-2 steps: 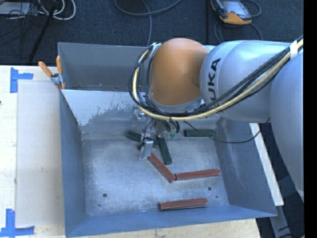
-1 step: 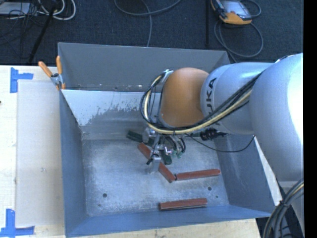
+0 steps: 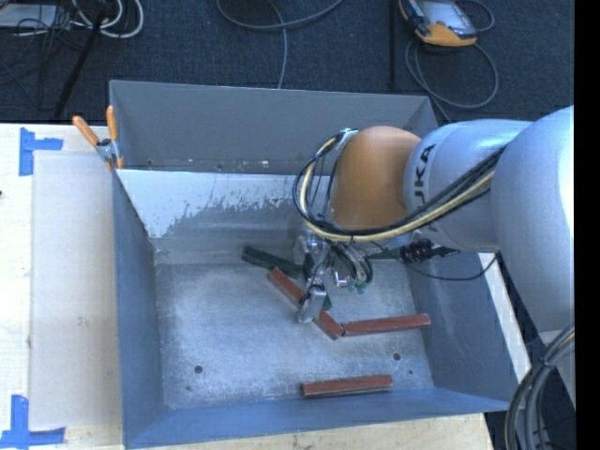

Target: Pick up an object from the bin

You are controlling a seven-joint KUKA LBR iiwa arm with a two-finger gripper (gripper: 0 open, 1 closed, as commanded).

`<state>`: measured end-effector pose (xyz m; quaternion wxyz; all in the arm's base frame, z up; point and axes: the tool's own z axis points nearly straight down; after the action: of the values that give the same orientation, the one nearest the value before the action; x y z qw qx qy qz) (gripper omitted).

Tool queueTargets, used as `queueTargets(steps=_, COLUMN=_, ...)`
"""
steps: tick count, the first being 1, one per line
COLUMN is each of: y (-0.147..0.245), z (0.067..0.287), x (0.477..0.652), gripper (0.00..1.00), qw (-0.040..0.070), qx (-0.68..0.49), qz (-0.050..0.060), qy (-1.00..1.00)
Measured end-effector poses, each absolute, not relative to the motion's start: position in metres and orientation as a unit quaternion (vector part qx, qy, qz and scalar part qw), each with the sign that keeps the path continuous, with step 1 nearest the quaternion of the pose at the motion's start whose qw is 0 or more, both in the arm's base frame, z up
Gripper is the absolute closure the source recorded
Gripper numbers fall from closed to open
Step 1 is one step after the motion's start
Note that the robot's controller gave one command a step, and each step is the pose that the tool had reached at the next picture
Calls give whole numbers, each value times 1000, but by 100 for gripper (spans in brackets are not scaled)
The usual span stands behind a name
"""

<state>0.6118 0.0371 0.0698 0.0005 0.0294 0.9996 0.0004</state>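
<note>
Gripper (image 3: pixel 312 306), opening impossible to tell, sits at frame centre beside red-brown bar (image 3: pixel 285 284) and dark green stick (image 3: pixel 265 256); likely risk is catching both, or neither

Near the bin floor's middle, a short red-brown bar (image 3: pixel 284 284), flat, slanting from ten to four o'clock. Toward three o'clock, a straight red-brown strip (image 3: pixel 384 324), meeting the bar at its left end. Toward five o'clock, a straight red-brown strip (image 3: pixel 347 386), flat, almost level. At eleven o'clock, a dark green stick (image 3: pixel 265 256).

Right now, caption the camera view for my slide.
KUKA gripper low in the grey bin beside two brown strips and a dark green piece; a third strip lies apart in front.
</note>
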Motion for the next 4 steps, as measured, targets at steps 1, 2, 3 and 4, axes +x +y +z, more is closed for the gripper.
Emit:
queueTargets(steps=1, y=39, z=74, x=615, gripper=100, qw=5, qx=29, qz=2, qy=1000)
queueTargets(steps=2, y=-44, z=75, x=599, gripper=100, qw=7, qx=-133, qz=0, qy=991)
queueTargets(steps=3, y=-78, z=74, x=599, gripper=100, qw=4, qx=-509, qz=2, qy=861)
queueTargets(steps=4, y=-102, z=72, x=598, gripper=100, qw=-2, qx=-713, qz=6, qy=702)
